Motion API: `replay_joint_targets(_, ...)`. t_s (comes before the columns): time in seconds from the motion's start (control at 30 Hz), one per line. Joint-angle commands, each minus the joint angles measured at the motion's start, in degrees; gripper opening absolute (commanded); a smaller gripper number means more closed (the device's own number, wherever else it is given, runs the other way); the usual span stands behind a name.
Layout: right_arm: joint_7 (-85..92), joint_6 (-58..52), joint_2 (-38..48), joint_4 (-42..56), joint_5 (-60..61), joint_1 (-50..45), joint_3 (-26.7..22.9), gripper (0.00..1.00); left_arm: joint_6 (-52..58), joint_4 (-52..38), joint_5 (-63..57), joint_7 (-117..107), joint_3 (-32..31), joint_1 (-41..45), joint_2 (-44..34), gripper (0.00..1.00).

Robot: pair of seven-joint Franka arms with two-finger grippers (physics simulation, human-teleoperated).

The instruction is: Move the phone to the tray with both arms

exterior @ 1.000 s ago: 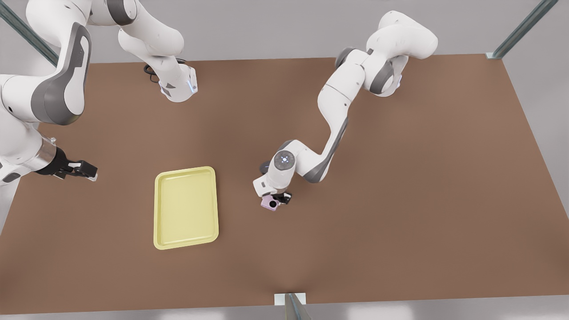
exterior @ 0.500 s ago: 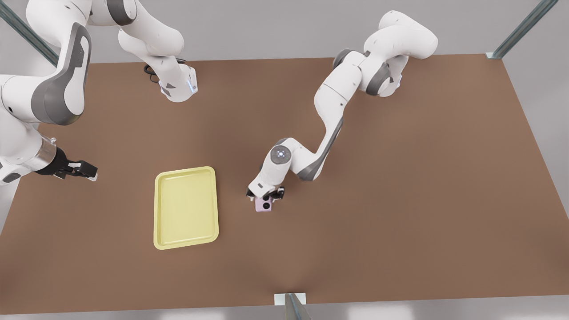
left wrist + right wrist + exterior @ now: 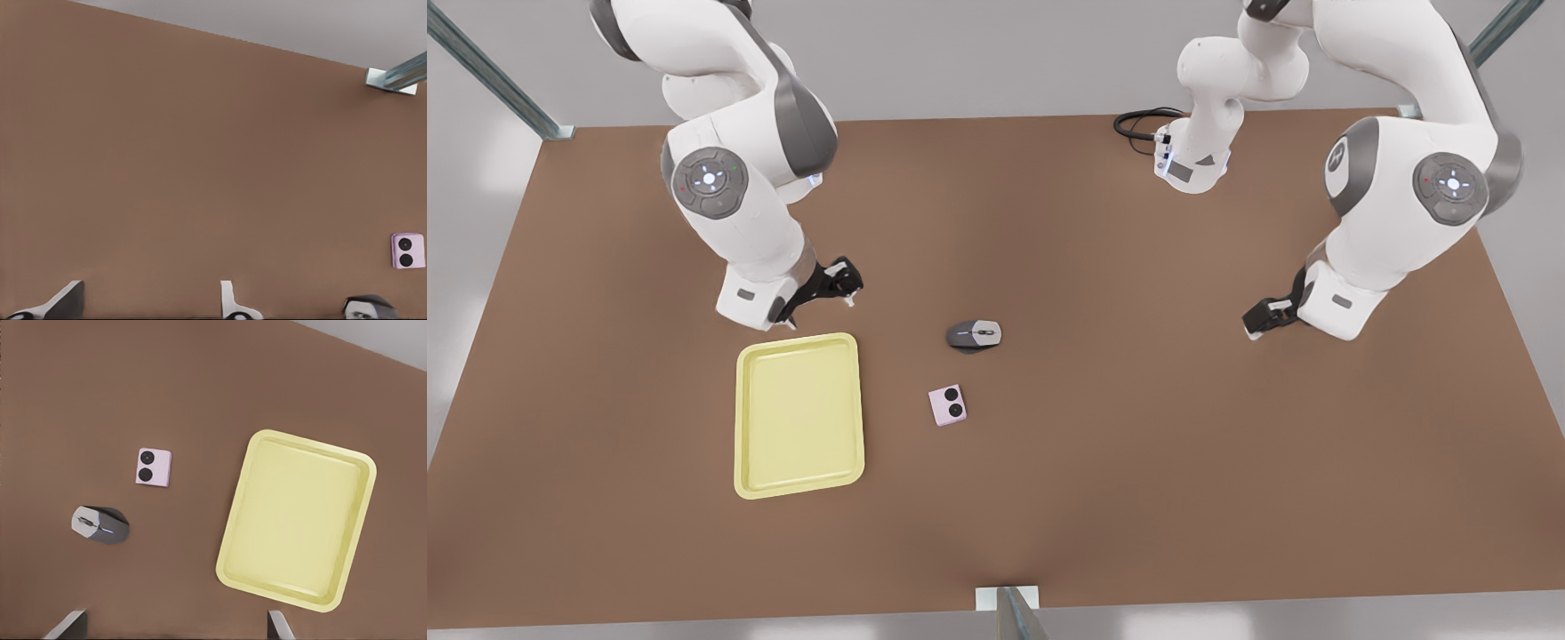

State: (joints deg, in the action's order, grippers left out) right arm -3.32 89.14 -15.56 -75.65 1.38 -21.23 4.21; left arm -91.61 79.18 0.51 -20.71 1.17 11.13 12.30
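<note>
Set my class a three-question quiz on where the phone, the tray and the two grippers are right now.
1. True or false: the tray holds nothing.
2. The phone lies: A on the bare table; B inside the tray; C between a gripper's fingers.
3. Which hovers nearer the tray: the right gripper or the left gripper?

Key: 1 true. 2 A. 3 the right gripper, at the tray's far edge; both grippers are open.
</note>
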Motion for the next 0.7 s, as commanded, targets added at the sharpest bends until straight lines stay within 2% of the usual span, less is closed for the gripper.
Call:
replay_joint_targets(0.0,-7.40,-1.16,-1.57,-0.28,0.81,0.23,0.18,1.00,6.51,0.28,-3.23,25.63,-0.29,-0.23,0.27,1.00)
replay_joint_targets(0.07,-14.51,2.44,-3.86,-0.11,0.55,-4.96,0.18,1.00,7.32,0.19,-3.05,25.02,-0.20,-0.32,1.15,1.00)
replay_joint_targets(0.13,-21.19,6.93,-9.56,2.25,1.08,-5.66,0.62,1.00,8.11,0.10,-2.88,25.63,0.86,-0.32,1.94,1.00)
replay_joint_targets(0.17,-23.39,6.23,-16.24,10.87,1.17,-6.01,0.97,1.00,8.02,0.19,-2.88,25.72,0.94,-0.32,2.11,1.00)
replay_joint_targets(0.23,-26.82,7.02,-25.65,19.75,0.90,-8.73,0.98,1.00,7.93,0.19,-2.79,25.72,1.03,-0.32,2.55,1.00)
replay_joint_targets(0.27,-30.24,7.28,-27.94,21.07,0.64,-9.79,1.06,1.00,7.76,0.10,-2.70,25.72,1.12,-0.32,2.73,1.00)
replay_joint_targets(0.5,-33.68,18.09,-36.47,20.11,0.29,-11.20,1.15,1.00,7.50,0.10,-2.53,25.72,1.73,-0.32,4.40,1.00)
replay_joint_targets(0.53,-33.59,22.92,-36.38,15.90,0.90,-8.74,1.33,1.00,7.41,0.10,-2.53,25.72,1.73,-0.32,4.66,1.00)
replay_joint_targets(0.67,-33.24,26.70,-36.38,11.23,0.29,-8.21,2.21,1.00,7.06,0.10,-2.53,25.72,1.73,-0.32,5.28,1.00)
